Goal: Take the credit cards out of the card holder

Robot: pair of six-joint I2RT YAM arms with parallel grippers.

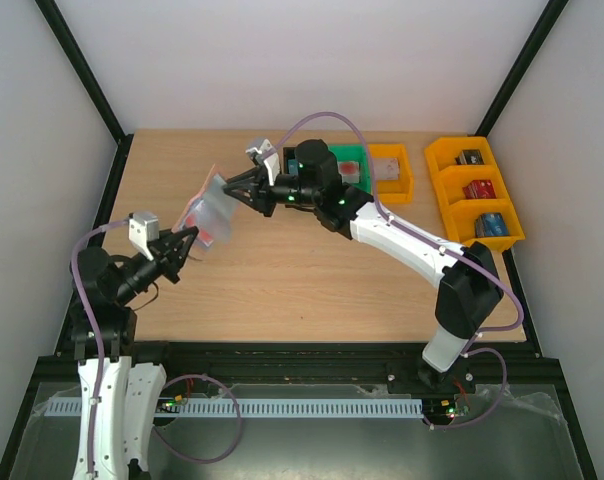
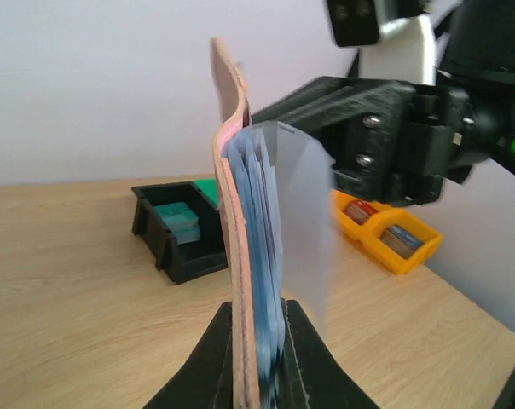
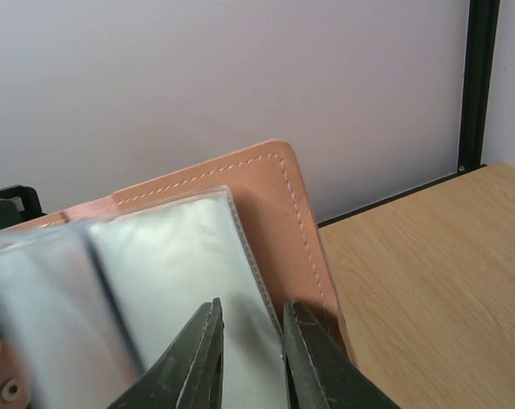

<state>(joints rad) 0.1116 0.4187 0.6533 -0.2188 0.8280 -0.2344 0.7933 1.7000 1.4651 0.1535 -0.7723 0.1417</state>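
Wooden worktop [image 1: 312, 280], white walls, and I see no loose card lying anywhere on it, so I'd call the task barely started. Left pincer [image 2: 259, 336] is clamped on the bottom edge of the pinkish-tan leather card holder [image 2: 232, 170], which stands upright and fanned open in mid-air between the two arms, clear of the worktop. Blue-grey lining and pale translucent sheets [image 3: 172, 273] show inside; card or sleeve, I can't say. Right pincer [image 3: 251, 311] straddles the edge of the outermost pale sheet, fingers narrowly apart; can't tell whether it actually bites. Left to do, as I read it: every one of the credit cards has to come out. Black plastic bin [image 2: 168, 239] and green plastic bin [image 1: 350, 158] sit behind the holder.
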